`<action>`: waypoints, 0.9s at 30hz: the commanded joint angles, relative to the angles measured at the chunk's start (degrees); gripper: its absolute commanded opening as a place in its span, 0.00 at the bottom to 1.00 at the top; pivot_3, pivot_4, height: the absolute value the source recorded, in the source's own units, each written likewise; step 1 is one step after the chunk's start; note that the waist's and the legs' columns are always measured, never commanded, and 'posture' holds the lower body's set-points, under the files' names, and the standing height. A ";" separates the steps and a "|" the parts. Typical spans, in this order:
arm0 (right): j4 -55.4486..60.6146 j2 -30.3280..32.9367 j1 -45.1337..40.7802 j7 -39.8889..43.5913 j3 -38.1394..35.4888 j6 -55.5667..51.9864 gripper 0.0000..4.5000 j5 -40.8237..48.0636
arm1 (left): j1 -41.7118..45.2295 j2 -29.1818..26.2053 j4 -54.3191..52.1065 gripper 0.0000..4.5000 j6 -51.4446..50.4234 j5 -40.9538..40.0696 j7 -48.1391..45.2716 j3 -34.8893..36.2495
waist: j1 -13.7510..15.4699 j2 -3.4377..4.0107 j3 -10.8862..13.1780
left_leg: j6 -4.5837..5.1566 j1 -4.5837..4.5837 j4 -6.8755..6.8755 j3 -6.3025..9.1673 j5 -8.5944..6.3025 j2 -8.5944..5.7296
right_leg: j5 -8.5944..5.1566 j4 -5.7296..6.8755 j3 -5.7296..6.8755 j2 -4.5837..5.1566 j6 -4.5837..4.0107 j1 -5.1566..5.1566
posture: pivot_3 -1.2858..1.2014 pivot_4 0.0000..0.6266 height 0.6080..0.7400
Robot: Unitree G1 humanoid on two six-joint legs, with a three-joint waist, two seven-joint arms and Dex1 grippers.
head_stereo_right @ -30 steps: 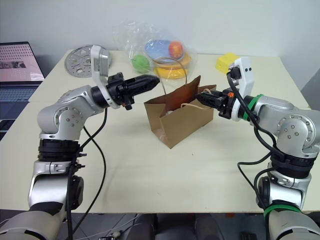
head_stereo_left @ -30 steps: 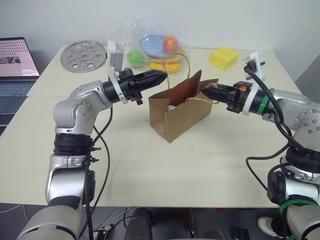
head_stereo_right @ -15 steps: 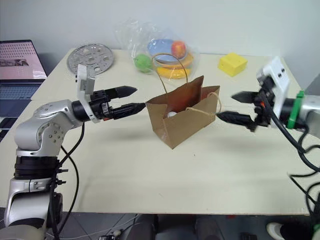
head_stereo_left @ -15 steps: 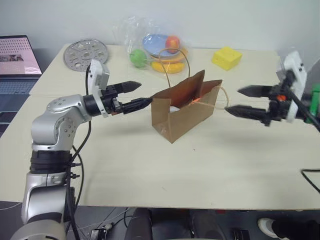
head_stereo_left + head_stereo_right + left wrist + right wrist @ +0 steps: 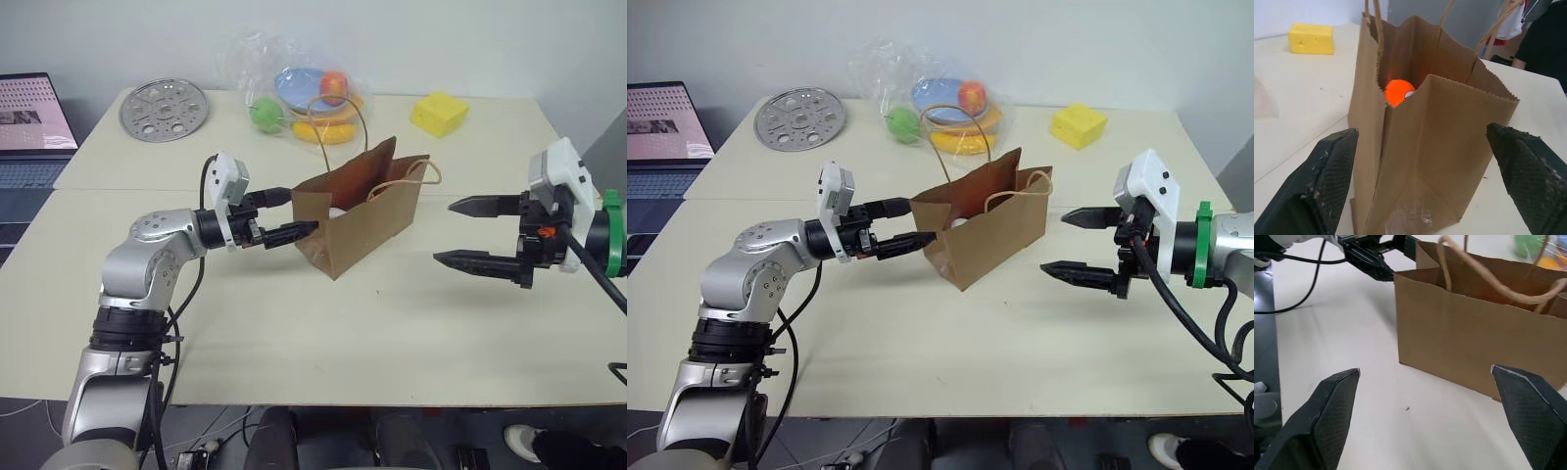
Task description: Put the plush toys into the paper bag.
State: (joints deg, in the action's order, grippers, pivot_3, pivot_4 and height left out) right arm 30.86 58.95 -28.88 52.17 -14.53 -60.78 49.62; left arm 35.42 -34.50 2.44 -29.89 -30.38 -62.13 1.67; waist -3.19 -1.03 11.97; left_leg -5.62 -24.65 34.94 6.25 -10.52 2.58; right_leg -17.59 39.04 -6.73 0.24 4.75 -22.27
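You are looking at what seems an office or lab test room: a plain pale worktop [image 5: 294,333] made of tables pushed together, set against a bare white wall [image 5: 441,39]. An open laptop [image 5: 34,122] sits to your left. Loose black cables [image 5: 789,333] hang off the worktop's edge.

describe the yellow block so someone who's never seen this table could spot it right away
Start at the brown paper bag standing mid-table, then look to the table's far right corner. The yellow block sits there alone, right of the clear plastic bag of fruit. It is solid, matte, brick-like and dotted with small holes, unlike the glossy wrapped fruit.
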 commanded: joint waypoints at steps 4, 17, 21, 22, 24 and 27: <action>1.96 0.12 0.08 -2.01 -1.01 -0.43 1.00 3.21 | -2.42 -1.39 -6.69 0.99 0.81 0.74 0.39 -0.28 | 0.05 0.00 0.00 | 0.00 0.00 0.00 0.00 0.00 0.00 | 0.00 0.01 0.00 0.00 0.00 0.00 | 0.52 0.24 1.00; 1.45 -0.47 -1.43 -3.69 2.54 0.54 1.00 3.56 | -6.15 6.30 -11.87 0.99 5.26 7.54 12.11 -4.30 | 0.42 0.00 0.00 | 0.00 0.00 0.03 0.00 0.00 0.00 | 0.00 0.00 -0.01 0.00 0.00 0.02 | 0.52 0.24 1.00; 1.80 -0.75 -1.67 -4.42 2.99 0.70 1.00 3.73 | -5.92 8.60 -9.82 0.99 7.13 9.08 14.61 -4.74 | 0.44 0.00 0.00 | 0.00 0.01 0.04 0.00 0.00 0.00 | 0.00 0.00 -0.01 0.00 0.00 0.02 | 0.52 0.24 1.00; 1.92 -0.88 -1.73 -4.58 3.05 0.71 1.00 3.86 | -5.80 9.22 -9.30 0.99 7.14 9.16 15.22 -4.72 | 0.46 -0.01 -0.01 | 0.00 0.01 0.04 0.00 0.00 -0.01 | 0.00 0.00 -0.02 0.00 0.00 0.03 | 0.52 0.24 1.00; 2.75 -1.34 -1.64 -5.03 3.04 1.09 1.00 4.15 | -5.71 12.18 -7.97 0.99 8.72 8.34 16.42 -4.19 | 0.52 0.00 -0.01 | 0.00 0.01 0.05 0.00 0.00 -0.01 | 0.00 0.01 -0.02 0.00 0.00 0.04 | 0.52 0.24 1.00; 3.99 -2.28 -1.38 -5.37 2.60 3.58 1.00 3.38 | -5.74 13.53 -6.45 0.87 12.28 9.34 15.49 -4.79 | 0.59 -0.01 -0.01 | 0.00 0.01 0.06 0.00 0.00 -0.02 | 0.01 0.00 -0.01 0.00 0.00 0.04 | 0.52 0.24 1.00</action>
State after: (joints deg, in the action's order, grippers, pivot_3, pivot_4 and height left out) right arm 32.93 56.88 -29.78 47.15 -10.13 -59.38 52.86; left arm 29.24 -21.01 -3.47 -20.43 -21.29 -46.38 -3.25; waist -2.60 -1.03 11.96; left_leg -5.62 -24.64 35.00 6.25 -10.52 2.57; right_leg -17.58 39.04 -6.74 0.24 4.75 -22.24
